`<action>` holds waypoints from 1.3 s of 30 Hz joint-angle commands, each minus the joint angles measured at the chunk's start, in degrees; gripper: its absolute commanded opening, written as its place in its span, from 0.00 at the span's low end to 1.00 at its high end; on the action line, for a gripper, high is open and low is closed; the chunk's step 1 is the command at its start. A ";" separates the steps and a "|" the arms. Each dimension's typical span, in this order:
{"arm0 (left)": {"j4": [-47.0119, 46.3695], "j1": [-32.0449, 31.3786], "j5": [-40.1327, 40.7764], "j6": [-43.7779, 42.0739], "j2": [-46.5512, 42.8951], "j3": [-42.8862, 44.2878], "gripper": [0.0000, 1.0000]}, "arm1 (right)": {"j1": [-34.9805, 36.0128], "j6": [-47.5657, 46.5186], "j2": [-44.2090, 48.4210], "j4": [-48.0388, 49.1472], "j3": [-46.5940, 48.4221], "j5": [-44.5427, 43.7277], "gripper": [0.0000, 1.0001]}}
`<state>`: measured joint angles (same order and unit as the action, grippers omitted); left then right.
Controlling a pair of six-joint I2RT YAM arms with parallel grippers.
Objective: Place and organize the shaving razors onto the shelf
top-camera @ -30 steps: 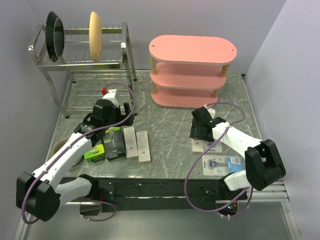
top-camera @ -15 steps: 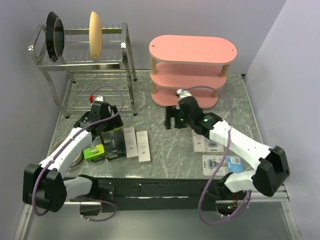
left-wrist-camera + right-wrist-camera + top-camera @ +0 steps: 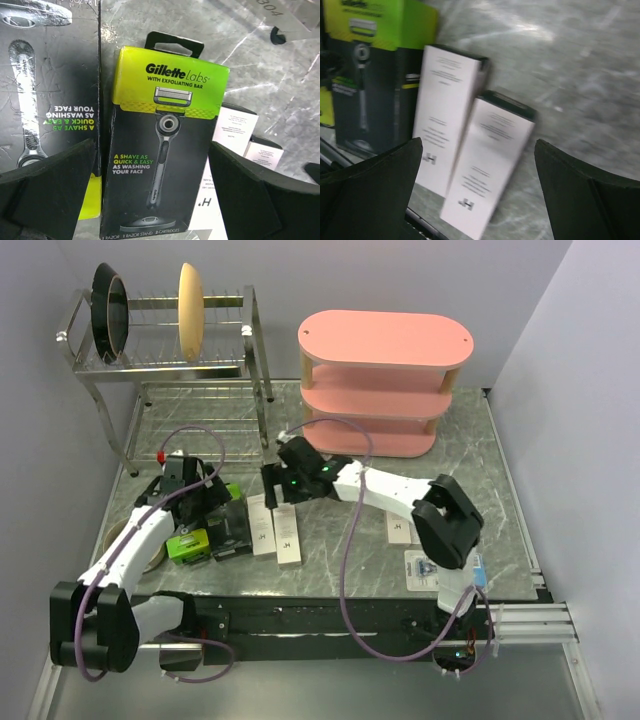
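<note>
Top external is showing you the boxed shaving razors (image 3: 262,535) lying loose, none on the pink three-tier shelf (image 3: 385,340) yet. Your left gripper (image 3: 152,195) and right gripper (image 3: 477,195) are hovering, jaws apart, gripping nothing.

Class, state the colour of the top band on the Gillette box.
Lime green, on the box; clearest in the left wrist view.

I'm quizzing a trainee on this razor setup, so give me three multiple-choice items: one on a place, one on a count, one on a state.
1. Where do the two white boxes lie? A on the top board; B on the table, beside the black-and-lime box; C on the floor.
2. How many boards has the pink shelf? A two; B five; C three.
3. The right pincer is: A open; B shut on a box; C out of view.
1B, flat on the marble; 2C, three stacked ovals; 3A, fingers wide apart.
</note>
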<state>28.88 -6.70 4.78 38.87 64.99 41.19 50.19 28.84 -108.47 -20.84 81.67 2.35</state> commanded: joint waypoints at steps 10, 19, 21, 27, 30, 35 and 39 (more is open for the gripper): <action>-1.55 2.21 -2.31 1.03 -1.98 1.26 0.99 | 7.55 -2.83 -11.67 -3.77 15.89 -6.91 1.00; -2.16 3.89 -2.93 1.12 -1.36 2.49 0.99 | 7.11 1.92 -11.77 -2.80 12.20 -9.99 0.99; -2.43 4.15 -3.19 1.29 -1.18 2.32 0.99 | 7.02 2.79 -12.29 -3.24 12.90 -10.52 0.99; -3.04 4.50 -4.25 1.73 -0.48 2.14 0.99 | 5.27 6.31 -11.34 -1.84 12.02 -11.05 1.00; -3.39 4.50 -4.25 1.82 -0.04 2.14 0.99 | 4.91 4.22 -11.24 -1.92 12.20 -10.87 0.99; -3.66 4.59 -4.94 2.52 0.84 2.67 0.99 | 5.00 1.58 -12.91 -2.89 14.04 -11.59 0.97; -4.01 4.59 -4.95 2.17 1.45 2.93 1.00 | 5.09 0.87 -14.23 -1.92 15.36 -9.56 0.96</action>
<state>27.00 -2.44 0.89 40.36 66.00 41.52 54.83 31.20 -121.62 -23.59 94.52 -7.86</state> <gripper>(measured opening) 0.995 0.971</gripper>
